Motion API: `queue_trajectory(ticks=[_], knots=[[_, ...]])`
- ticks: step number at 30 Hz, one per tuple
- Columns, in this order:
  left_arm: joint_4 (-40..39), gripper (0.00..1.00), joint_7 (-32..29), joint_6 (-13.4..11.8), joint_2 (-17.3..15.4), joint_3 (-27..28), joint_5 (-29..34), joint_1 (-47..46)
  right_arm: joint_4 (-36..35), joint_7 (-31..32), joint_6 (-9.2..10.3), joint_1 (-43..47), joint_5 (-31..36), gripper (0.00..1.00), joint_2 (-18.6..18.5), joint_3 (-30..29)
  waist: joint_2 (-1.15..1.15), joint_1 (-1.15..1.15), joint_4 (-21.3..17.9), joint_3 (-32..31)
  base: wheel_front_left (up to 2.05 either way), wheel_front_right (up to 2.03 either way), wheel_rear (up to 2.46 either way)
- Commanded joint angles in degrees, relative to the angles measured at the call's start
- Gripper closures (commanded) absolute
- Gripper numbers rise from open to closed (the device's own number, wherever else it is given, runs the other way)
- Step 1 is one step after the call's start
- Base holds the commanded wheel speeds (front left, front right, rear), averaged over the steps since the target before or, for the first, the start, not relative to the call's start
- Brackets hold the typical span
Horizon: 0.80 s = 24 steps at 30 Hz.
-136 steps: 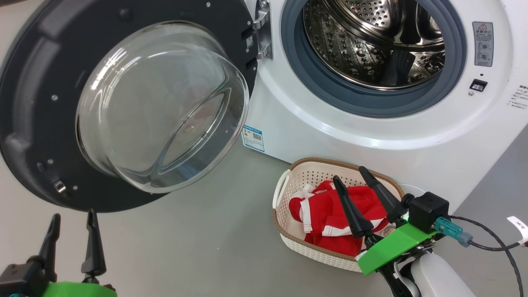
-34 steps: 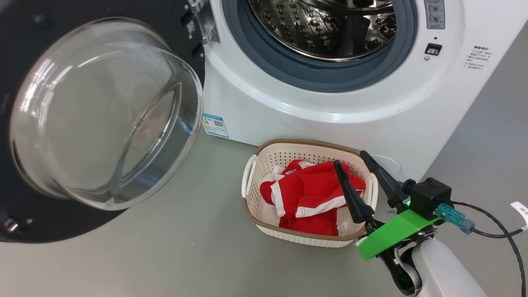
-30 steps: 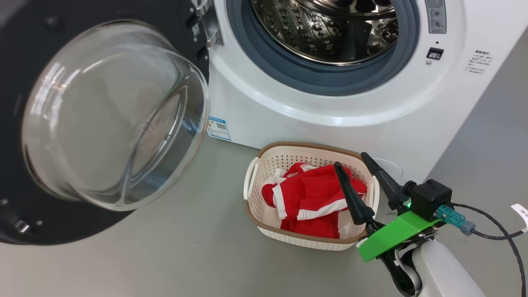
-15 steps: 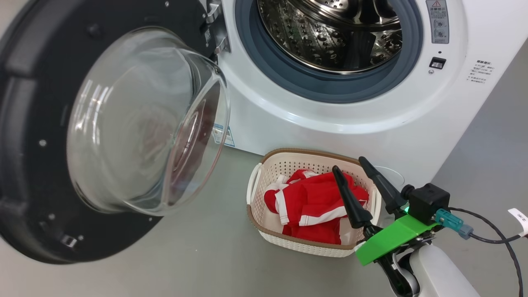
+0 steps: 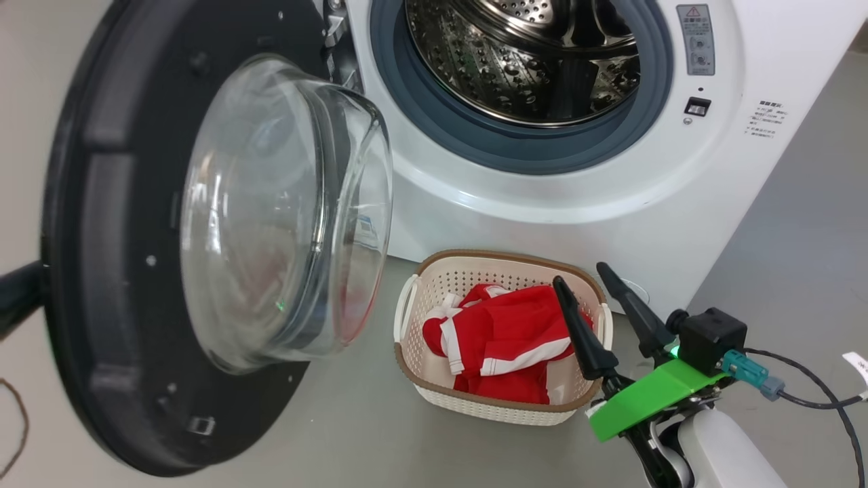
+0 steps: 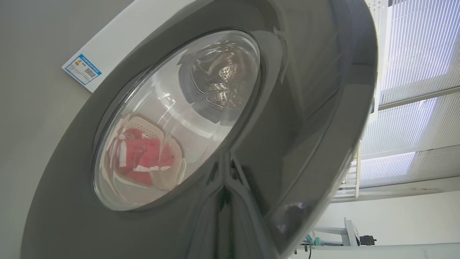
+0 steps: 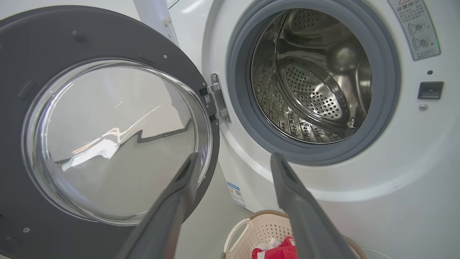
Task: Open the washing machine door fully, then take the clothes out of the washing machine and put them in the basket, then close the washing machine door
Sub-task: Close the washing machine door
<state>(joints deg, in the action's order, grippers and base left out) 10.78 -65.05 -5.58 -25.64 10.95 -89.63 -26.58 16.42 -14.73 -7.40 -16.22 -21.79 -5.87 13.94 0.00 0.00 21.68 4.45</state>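
Washing machine door (image 5: 102,271): half open on its hinge (image 7: 215,97). Rigid, glossy, likely slippery. Push near the free edge, not the glass (image 5: 285,203). Left hand (image 6: 225,194) pressed together behind it; right hand (image 5: 578,272) spread, empty.

- Left tool (image 5: 20,301): I get a dark stub at the head view's left edge, the rest behind the washing machine door (image 5: 88,271). In its wrist view the fingers blur into the door's glossy face.
- Clothes (image 5: 502,332): partly covered by a finger of the right tool (image 5: 579,272). They are cut by the right wrist view's bottom edge, as is the basket (image 5: 488,407).
- Washing machine (image 5: 542,217): top cut off. The print on its warning label (image 5: 696,37) is too small for me.
- Brown loop (image 5: 20,420), left edge: cut off, unidentifiable.
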Motion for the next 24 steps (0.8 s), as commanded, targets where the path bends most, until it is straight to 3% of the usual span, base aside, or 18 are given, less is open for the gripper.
queue_trajectory(ticks=[1,11,24], knots=[[-3.8,1.0,-0.9,-0.7,-2.0,1.9,-1.1,-0.3,-1.5,-0.3,-0.09,-0.1,-0.6,0.0,0.5,1.0,0.0,0.0,-0.3,-0.1,0.0,0.0,0.0],[-12.9,1.0,-1.1,-3.7,0.6,0.7,-1.6,2.7,-1.5,-0.3,-0.09,-0.3,-0.7,0.0,0.8,1.1,0.0,0.0,-2.3,-0.1,0.0,0.0,0.0],[-18.3,1.0,0.0,-4.7,4.2,-1.9,-0.9,3.5,-1.8,-0.3,-0.09,0.1,-0.6,0.0,1.0,0.6,0.0,0.0,-8.2,-1.2,0.0,0.0,0.0]])
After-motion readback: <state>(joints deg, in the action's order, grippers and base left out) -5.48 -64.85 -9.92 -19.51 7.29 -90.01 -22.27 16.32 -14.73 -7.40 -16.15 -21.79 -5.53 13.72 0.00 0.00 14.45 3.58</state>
